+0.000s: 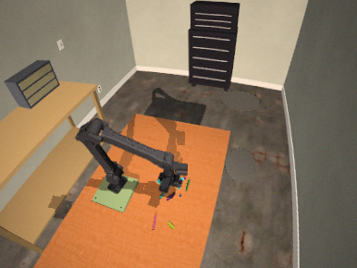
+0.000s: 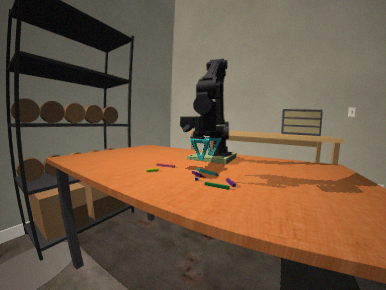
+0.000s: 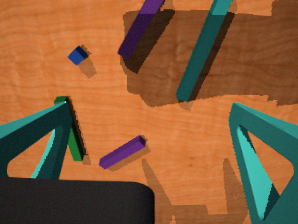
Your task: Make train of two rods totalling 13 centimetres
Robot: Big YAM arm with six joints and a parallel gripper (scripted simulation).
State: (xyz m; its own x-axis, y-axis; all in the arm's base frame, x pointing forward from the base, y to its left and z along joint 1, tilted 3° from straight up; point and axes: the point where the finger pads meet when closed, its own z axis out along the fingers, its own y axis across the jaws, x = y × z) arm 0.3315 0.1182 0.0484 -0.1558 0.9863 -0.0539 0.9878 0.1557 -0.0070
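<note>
Pincer wide open, nothing in it. Green rod lower, near one fingertip; lime rod well apart from pincer. Both look light, stiff, maybe slippery; best pinch middle, across long sides.

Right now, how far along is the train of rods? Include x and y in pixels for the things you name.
No train looks built: in the wrist view the green rod (image 2: 217,185) (image 3: 75,137), the nearby purple rod (image 2: 230,182) (image 3: 122,152) and the turquoise rod (image 2: 207,172) (image 3: 200,60) lie apart at differing angles. Nothing is in hand; the claw (image 3: 150,111) is open above the table. Left: choose two rods totalling thirteen, line them up end to end, keep the others clear, then withdraw the arm.
</note>
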